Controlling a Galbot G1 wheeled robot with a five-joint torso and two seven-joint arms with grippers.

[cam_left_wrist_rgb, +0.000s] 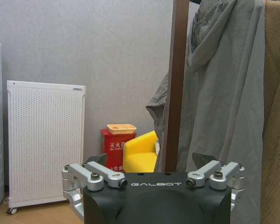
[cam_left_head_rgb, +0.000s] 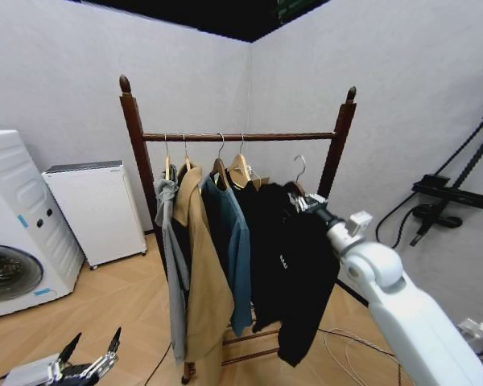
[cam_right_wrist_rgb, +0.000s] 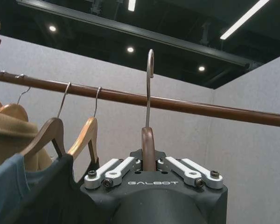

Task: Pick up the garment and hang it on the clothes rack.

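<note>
Head view gives you five garments at the clothes rack [cam_left_head_rgb: 137, 145]: a grey hoodie [cam_left_head_rgb: 171, 265], a tan coat [cam_left_head_rgb: 200, 281], a teal jacket [cam_left_head_rgb: 237, 257] and a black piece on a wooden hanger [cam_left_head_rgb: 240, 170], those four hooked on the one rail. The fifth is the black garment [cam_left_head_rgb: 306, 281], which hangs on its own hanger [cam_left_head_rgb: 296, 186] in front of the rail, hook free of it and rising above the rail line in your right wrist view. Your right claw [cam_right_wrist_rgb: 149, 164] is closed on that hanger's wooden neck, fingers pressed in from both sides. Your left claw [cam_left_wrist_rgb: 154, 179] sits low in the near foreground, away from the rack, fingers spread wide with nothing between them. Two white appliances stand on the wood floor [cam_left_head_rgb: 121, 305]: a washing machine [cam_left_head_rgb: 16, 225] and a slim unit [cam_left_head_rgb: 97, 211]. Grey walls meet in a corner behind the rack.
</note>
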